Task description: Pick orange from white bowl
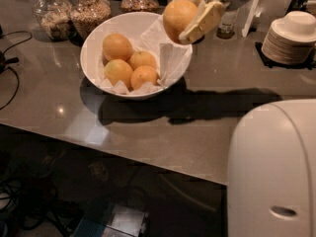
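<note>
My gripper [190, 15] is shut on an orange [177, 16] and holds it in the air above the right rim of the white bowl [94, 41]. Its pale yellow fingers [206, 20] clasp the fruit from both sides. The bowl stands on the grey counter and is lined with crumpled white paper. Several more oranges [117, 46] lie in its left and middle part. My white arm fills the lower right of the camera view.
Glass jars [91, 11] with grains stand behind the bowl at the back left. A stack of white saucers [290, 37] sits at the back right. A small dark bottle [228, 26] stands behind the gripper. Black cables [10, 63] lie at the left edge.
</note>
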Motion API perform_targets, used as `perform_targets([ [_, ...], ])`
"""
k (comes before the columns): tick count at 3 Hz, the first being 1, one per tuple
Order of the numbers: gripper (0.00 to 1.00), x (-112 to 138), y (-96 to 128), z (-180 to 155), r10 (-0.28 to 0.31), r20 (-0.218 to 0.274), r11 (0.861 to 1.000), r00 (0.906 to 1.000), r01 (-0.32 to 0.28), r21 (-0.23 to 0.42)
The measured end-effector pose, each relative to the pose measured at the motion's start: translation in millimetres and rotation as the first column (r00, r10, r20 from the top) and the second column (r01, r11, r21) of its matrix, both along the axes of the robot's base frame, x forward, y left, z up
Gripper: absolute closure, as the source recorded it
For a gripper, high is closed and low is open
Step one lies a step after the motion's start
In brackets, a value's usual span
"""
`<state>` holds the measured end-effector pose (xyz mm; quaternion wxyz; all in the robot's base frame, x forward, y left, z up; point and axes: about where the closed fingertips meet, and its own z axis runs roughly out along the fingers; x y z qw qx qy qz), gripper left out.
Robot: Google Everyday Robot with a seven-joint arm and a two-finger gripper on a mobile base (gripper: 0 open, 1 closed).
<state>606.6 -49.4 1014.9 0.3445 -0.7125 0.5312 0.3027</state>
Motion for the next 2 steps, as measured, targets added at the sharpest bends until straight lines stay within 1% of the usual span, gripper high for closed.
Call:
perform_targets([
  [1,1.00,-47,-19,-3,-0.007,-0.069,1.000,0.9976,0.008,0.004],
  [2,1.00,-35,-13,-12,-0.036,-0.075,0.999,0.9965,0.037,0.013],
])
